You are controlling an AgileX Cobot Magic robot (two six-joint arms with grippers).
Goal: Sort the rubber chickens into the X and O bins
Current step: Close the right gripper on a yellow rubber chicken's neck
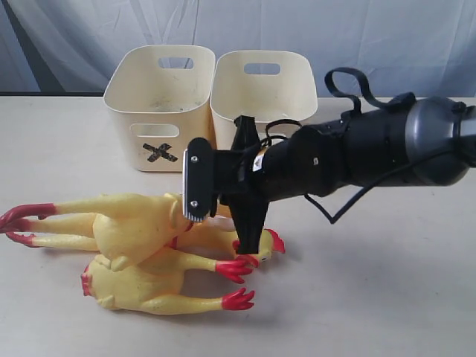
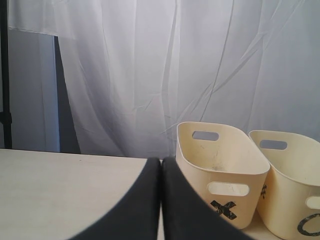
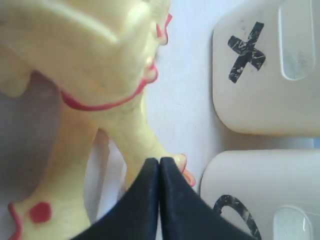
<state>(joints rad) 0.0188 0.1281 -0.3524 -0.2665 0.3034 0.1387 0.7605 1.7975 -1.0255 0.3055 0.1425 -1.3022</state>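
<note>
Large yellow rubber chickens with red feet and combs lie in a pile at the table's front left; one lies nearest the front. Behind them stand the cream X bin and, to its right, the O bin, both showing nothing inside. My right gripper reaches in from the right, low over the pile. In the right wrist view it is shut, its tips against a chicken's neck, with nothing between the fingers. My left gripper is shut and empty, above the table, facing the X bin.
A pale curtain hangs behind the table. The right arm's black body and loose cables stretch across the right half, in front of the O bin. The two bins touch side by side.
</note>
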